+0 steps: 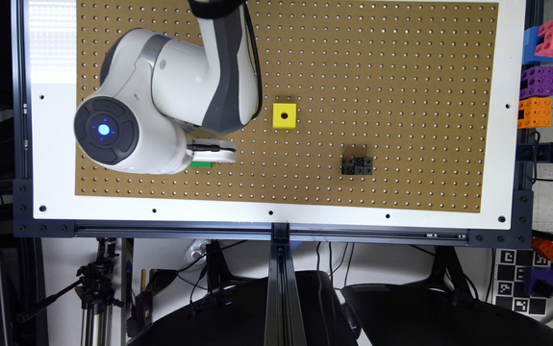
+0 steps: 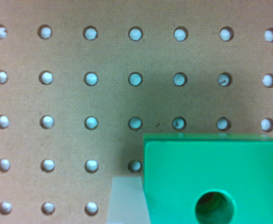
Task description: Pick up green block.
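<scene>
Fingers first: one pale pad [image 2: 125, 200] of mine shows in the wrist view, touching the green block [image 2: 213, 182] on its side; its partner is out of frame, but I am gripping the block. Going left to right in the exterior view, my gripper [image 1: 211, 151] sits left of centre over the green block [image 1: 200, 164], then the yellow cube [image 1: 284, 116], then the black studded brick [image 1: 357, 165] on the pegboard [image 1: 401, 72]. Exterior shows a green sliver; wrist shows its round hole.
</scene>
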